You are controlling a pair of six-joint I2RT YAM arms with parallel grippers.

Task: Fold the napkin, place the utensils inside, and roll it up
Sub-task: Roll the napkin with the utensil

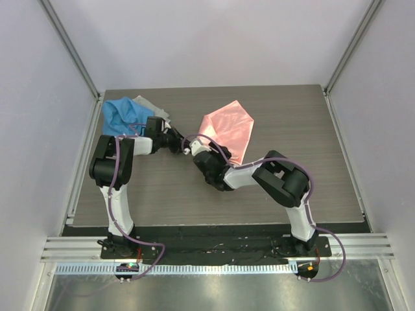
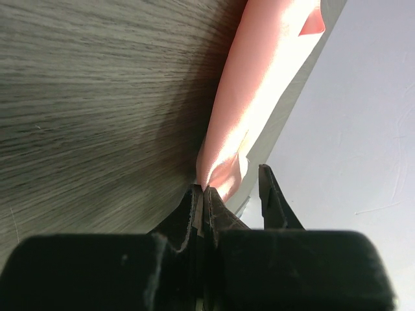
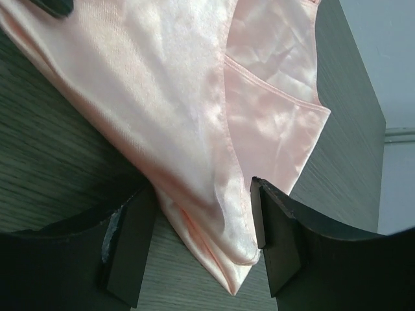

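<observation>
Seen from above, the napkin lies mid-worktop, with bare wood to its right and near side. A blue cloth and a grey cloth fill the far-left corner. The left arm and right arm crowd the napkin's left corner, so contact is hard to make out there. In the left wrist view, the left fingers pinch the napkin's corner. In the right wrist view, the right fingers are spread astride its folded near tip.

The napkin lying between the fingers of the right gripper is glossy salmon-pink satin cloth, smooth, softly creased, with a stitched hem. The fingers look like matt black plastic, one pad scuffed grey. Beneath them the table is matt grey wood grain, finely streaked.
</observation>
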